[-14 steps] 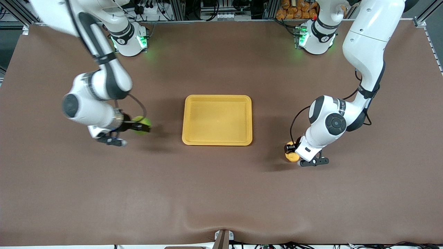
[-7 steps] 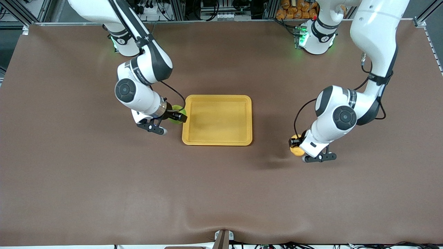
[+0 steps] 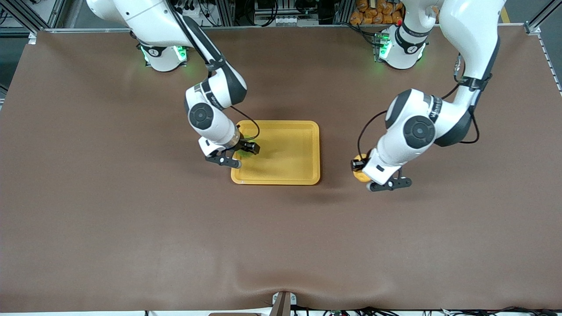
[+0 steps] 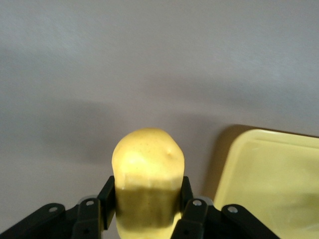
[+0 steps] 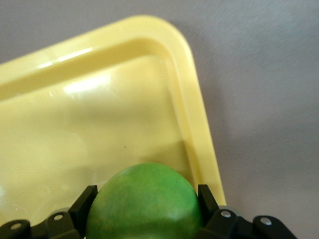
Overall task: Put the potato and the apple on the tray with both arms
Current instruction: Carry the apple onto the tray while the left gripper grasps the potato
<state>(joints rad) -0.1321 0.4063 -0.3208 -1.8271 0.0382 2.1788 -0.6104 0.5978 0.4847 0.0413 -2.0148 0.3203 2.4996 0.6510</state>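
Both jaws grip: right gripper (image 3: pixel 248 147) holds the apple (image 5: pixel 144 201) over the tray (image 3: pixel 303 127) rim; left gripper (image 3: pixel 360 169) holds the potato (image 4: pixel 147 172) short of it, over desk (image 3: pixel 281 245). I fear dropping early.

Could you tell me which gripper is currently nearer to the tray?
Right. The right gripper holds the apple over the tray; the left gripper holds the potato over bare table beside it.
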